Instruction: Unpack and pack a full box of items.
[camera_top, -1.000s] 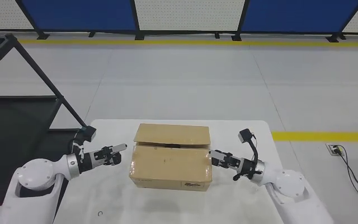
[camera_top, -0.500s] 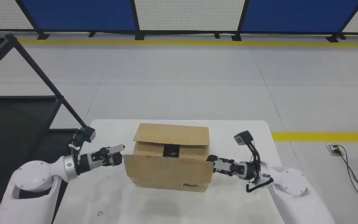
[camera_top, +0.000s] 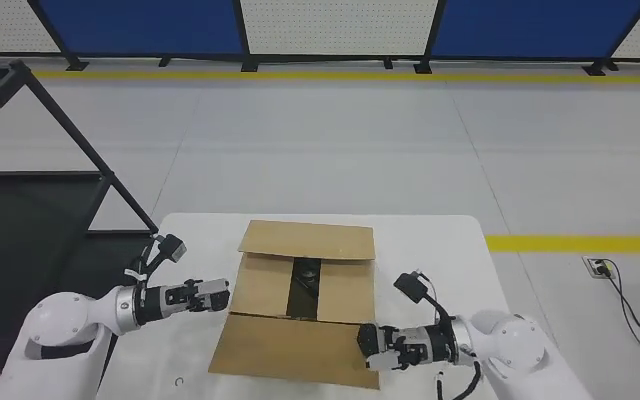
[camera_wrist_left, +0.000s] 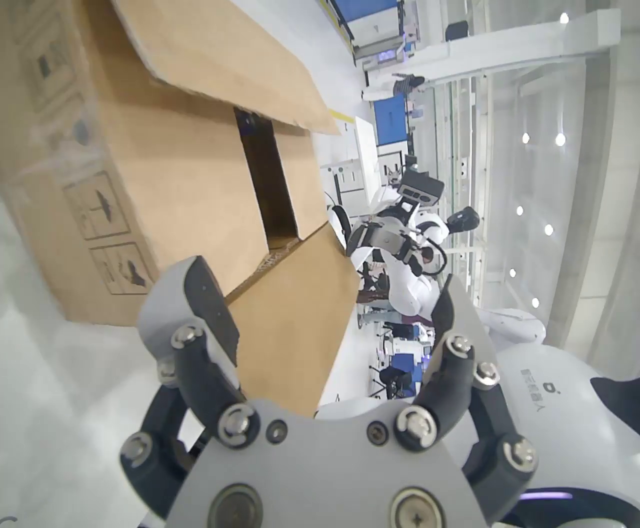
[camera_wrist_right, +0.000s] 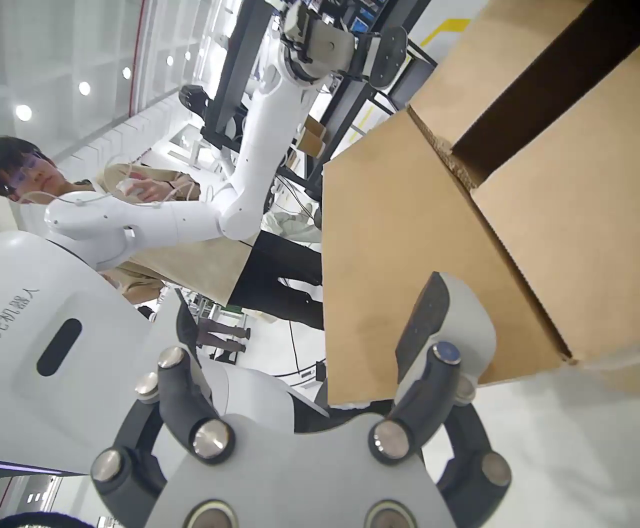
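Cardboard box (camera_top: 262, 285), brown and rectangular, sits on the flat white worktop (camera_top: 440, 250) between the two tools, its top partly opened. The left tool (camera_top: 218, 293) hangs just beside the box's left wall, near the front corner. Its two dark-padded fingers (camera_wrist_left: 210, 305) stand wide apart with nothing between them, and it grips no cardboard. The right tool (camera_wrist_right: 307, 300) is on the opposite side, at the right-hand corner of the long near flap (camera_top: 285, 348). That flap is folded outward and lies nearly flat, reaching from one tool across to the other. The right tool's fingers are spread, and the flap's corner passes between them; whether a pad presses on it cannot be told. Beyond both tools the far flap (camera_top: 308, 238) is folded back. Two short inner flaps cover the ends of the box, leaving a dark gap (camera_top: 306, 285) midway between the tools, where something dark shows inside, too dim to name.
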